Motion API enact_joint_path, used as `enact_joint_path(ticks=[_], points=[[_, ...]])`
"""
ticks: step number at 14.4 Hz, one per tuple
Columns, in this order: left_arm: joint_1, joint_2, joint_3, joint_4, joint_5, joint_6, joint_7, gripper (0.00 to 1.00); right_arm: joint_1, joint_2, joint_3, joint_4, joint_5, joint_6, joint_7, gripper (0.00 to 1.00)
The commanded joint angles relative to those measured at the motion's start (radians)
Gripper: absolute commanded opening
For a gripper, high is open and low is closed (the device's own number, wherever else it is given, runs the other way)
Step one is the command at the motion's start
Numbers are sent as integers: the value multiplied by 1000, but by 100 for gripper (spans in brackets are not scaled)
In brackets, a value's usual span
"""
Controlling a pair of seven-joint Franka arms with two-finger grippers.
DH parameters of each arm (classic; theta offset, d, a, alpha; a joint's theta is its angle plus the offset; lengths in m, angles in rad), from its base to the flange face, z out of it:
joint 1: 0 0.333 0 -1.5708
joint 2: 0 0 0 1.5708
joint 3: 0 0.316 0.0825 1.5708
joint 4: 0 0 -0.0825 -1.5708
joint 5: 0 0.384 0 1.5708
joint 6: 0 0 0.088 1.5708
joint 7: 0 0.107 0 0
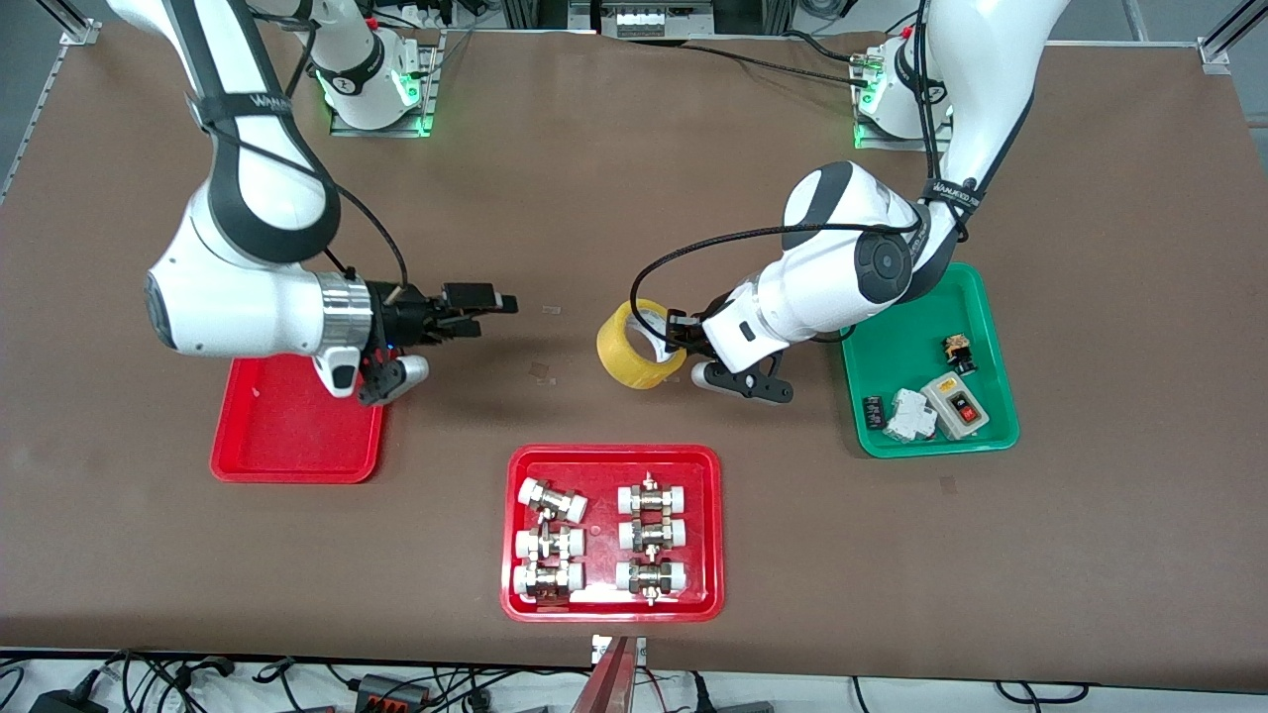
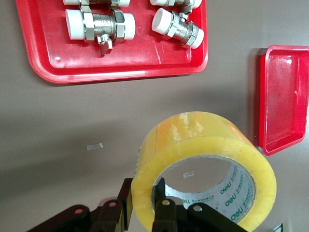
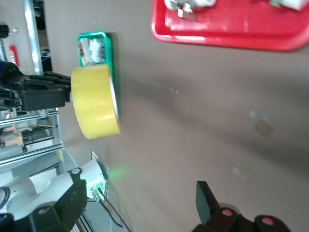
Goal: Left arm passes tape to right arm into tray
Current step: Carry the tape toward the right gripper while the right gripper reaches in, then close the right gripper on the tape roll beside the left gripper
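While clamped in left jaws, tape aloft.

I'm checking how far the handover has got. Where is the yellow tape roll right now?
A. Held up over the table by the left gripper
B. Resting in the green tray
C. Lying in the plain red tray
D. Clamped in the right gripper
A: the left gripper is shut on the tape over bare table, while the right gripper is open and apart from it.
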State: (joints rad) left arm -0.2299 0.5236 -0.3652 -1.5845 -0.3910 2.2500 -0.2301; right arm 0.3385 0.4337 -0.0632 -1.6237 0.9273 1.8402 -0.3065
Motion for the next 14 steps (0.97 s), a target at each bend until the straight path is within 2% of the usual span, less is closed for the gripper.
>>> enact_joint_path(ticks=[1, 3, 5, 9, 14], points=[[-3, 9, 0, 29, -12, -4, 2, 0, 40, 97, -6, 91, 86, 39, -94, 100], [-3, 9, 0, 31, -12, -4, 2, 0, 59, 135, -4, 134, 136, 45, -105, 100], [-3, 10, 0, 31, -12, -3, 2, 0, 86, 157, -4, 172, 139, 80, -102, 100], [-3, 10, 0, 29, -12, -3, 3, 0, 166, 165, -6, 174, 142, 187, -91, 100], [0, 12, 0, 29, -11, -3, 5, 0, 198, 175, -6, 174, 176, 228, -91, 100]])
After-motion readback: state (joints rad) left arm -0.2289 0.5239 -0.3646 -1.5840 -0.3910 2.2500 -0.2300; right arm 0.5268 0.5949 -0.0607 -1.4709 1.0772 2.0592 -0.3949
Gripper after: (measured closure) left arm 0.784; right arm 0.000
